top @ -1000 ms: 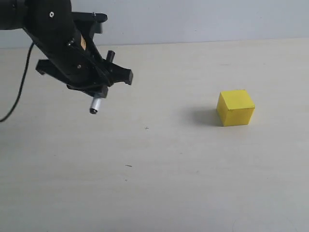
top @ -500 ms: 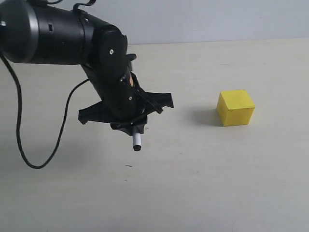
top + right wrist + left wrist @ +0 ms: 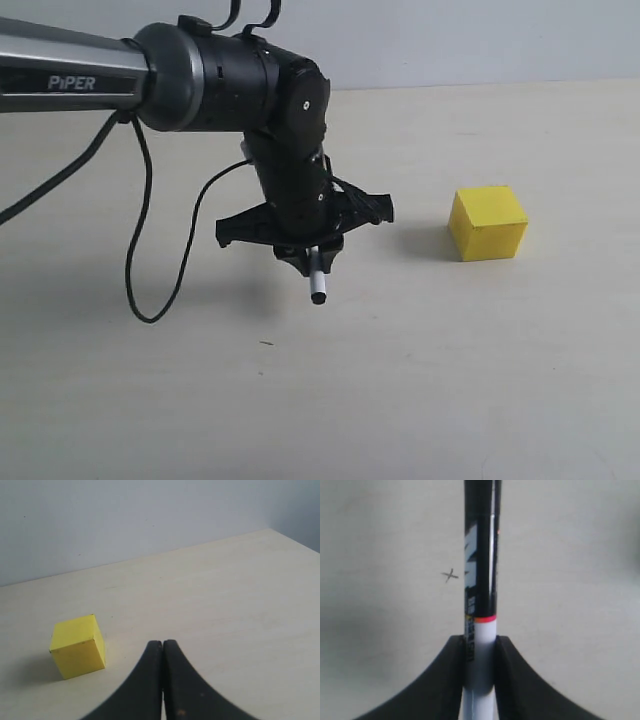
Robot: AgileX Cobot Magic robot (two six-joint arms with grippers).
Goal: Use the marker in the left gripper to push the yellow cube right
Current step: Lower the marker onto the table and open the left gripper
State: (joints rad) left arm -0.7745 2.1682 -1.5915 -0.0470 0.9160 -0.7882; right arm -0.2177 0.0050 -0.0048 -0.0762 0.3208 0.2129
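The right gripper [image 3: 162,647] sits idle, pinched together and empty. The left gripper [image 3: 310,255] clamps the marker [image 3: 316,282] roughly level, low over the table [image 3: 420,400], presumably so it can shove sideways. The yellow cube [image 3: 488,222] rests well apart to its right, untouched.

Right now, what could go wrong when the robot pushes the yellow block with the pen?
1. The marker tip seems to hang above the table, apart from the yellow cube. If it comes in too high, it might skim over the cube or tip it.
2. The left gripper pinches the marker with much of it sticking out. A sideways push could twist it in the grip.
3. A hit off the cube's middle might spin it.
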